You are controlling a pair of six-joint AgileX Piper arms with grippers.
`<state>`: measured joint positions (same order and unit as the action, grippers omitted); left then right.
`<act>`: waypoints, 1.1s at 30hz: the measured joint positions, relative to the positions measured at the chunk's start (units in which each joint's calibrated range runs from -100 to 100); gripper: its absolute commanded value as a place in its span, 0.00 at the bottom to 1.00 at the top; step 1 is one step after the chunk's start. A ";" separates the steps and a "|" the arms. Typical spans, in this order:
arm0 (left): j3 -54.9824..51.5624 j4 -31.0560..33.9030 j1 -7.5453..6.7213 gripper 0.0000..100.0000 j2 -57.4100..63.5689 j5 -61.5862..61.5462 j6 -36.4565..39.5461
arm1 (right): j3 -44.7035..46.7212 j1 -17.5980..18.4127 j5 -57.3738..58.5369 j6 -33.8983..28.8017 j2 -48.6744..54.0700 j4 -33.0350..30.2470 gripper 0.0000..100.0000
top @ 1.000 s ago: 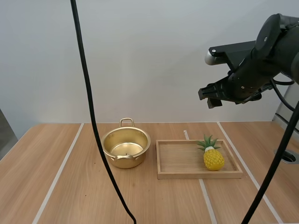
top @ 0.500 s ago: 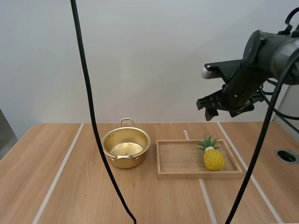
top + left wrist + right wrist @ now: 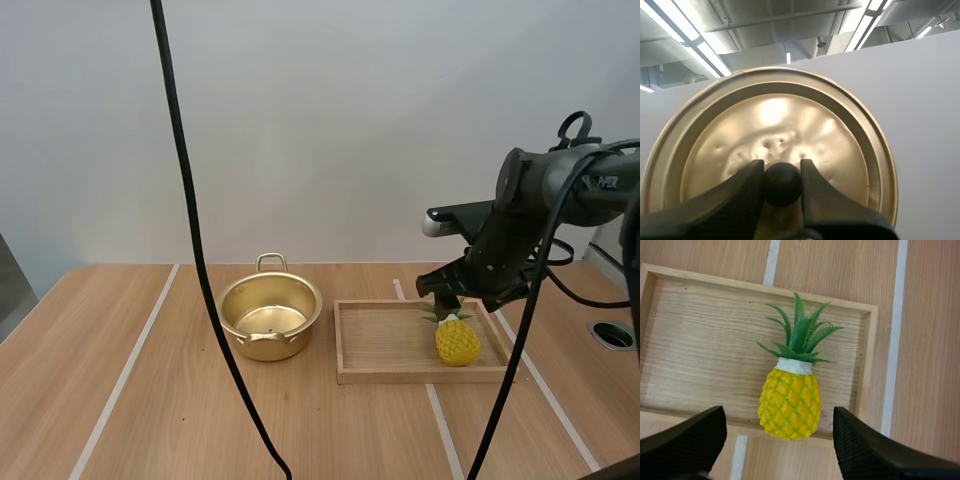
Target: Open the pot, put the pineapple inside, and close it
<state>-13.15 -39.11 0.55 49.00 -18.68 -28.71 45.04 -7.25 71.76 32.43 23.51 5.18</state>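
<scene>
Now your right arm reaches in from the right with its wrist bent down. Its pincer [image 3: 447,296] is spread wide just above the pineapple [image 3: 457,340], one finger to each side. The pineapple lies at the right end of the tray [image 3: 400,376], long axis front to back and crown toward the far edge. The pot [image 3: 270,315] stands open on the worktop [image 3: 130,400] beside the tray. Your left pincer [image 3: 782,182] pinches the lid [image 3: 775,120] by its knob [image 3: 782,187]. A second ago the right arm was high above the tray; nothing else has moved.
</scene>
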 measured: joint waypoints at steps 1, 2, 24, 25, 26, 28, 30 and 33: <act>0.00 0.00 0.00 0.00 0.00 0.00 0.00 | 0.69 0.00 -1.68 0.13 0.00 0.00 1.00; 0.00 0.00 0.00 0.00 0.00 0.00 0.00 | 1.25 0.00 -3.05 0.35 -0.14 0.00 1.00; 0.00 0.00 0.00 0.00 0.00 0.00 0.00 | 2.37 0.00 -12.14 1.21 -12.70 0.00 1.00; 0.00 0.00 0.00 0.00 0.00 0.00 0.00 | 2.37 0.00 -12.36 1.21 -13.24 0.00 1.00; 0.00 0.00 0.00 0.00 0.00 0.00 0.00 | 2.37 0.00 -12.55 1.21 -13.70 0.00 1.00; 0.00 0.00 0.00 0.00 0.00 0.00 0.00 | 2.37 0.00 -12.55 1.30 -14.83 0.00 0.87; 0.00 0.00 0.00 0.00 0.00 0.00 0.00 | 2.37 0.00 -13.13 1.33 -15.98 0.00 0.57; 0.00 0.00 0.00 0.00 0.00 0.00 0.00 | 2.37 0.00 -13.40 1.41 -16.27 0.00 0.00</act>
<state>-13.15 -39.11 0.55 49.00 -18.68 -28.71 47.42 -7.25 58.35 33.85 7.25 5.18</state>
